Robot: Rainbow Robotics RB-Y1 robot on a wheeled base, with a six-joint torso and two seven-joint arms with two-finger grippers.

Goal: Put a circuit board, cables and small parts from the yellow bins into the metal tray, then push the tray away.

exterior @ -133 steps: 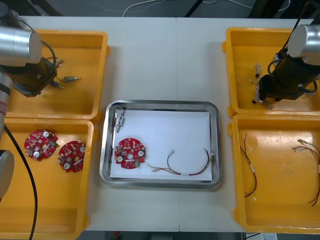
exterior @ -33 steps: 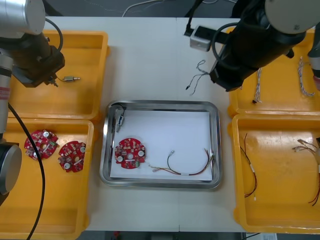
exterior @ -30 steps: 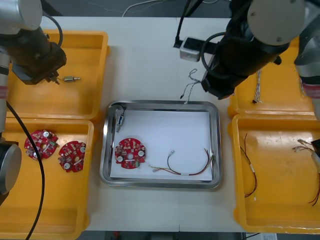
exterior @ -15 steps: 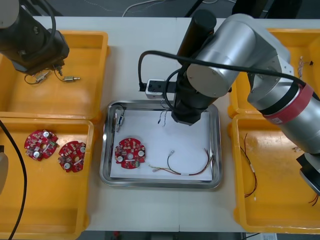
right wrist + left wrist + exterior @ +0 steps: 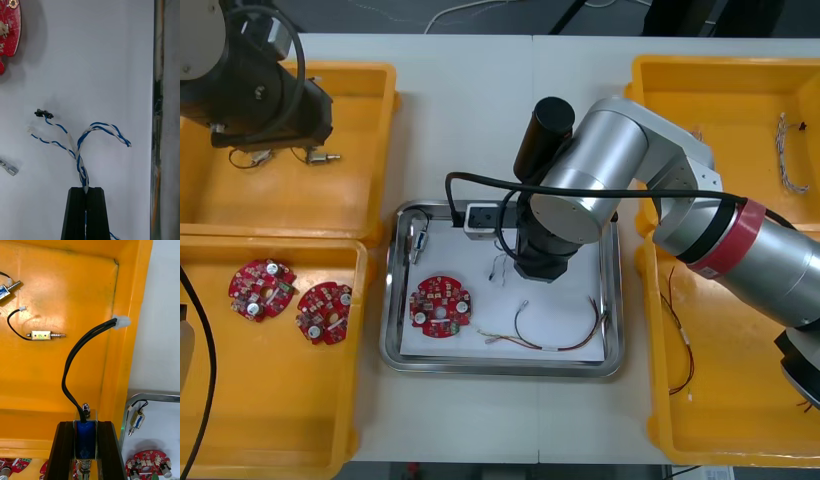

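Tray point(image 5: 500, 368): R fingers point(image 5: 77, 214) pinch cable point(image 5: 80, 167); bin point(image 5: 56, 367): L fingers point(image 5: 63, 450) grip part point(image 5: 85, 437).

Tray point(image 5: 612, 300) at the table's point(image 5: 480, 110) middle, two bins point(image 5: 650, 330) along each side edge. In the tray — circuit board point(image 5: 440, 305) near its left edge, cable point(image 5: 555, 338) along its near edge, small part point(image 5: 418, 243) in its far-left corner. Over the tray's middle, the right gripper point(image 5: 86, 189) pinching a second cable point(image 5: 80, 150); over the far-left bin point(image 5: 385, 120), the left gripper point(image 5: 85, 423) clamping another part point(image 5: 85, 437).

no readable text, no legible labels
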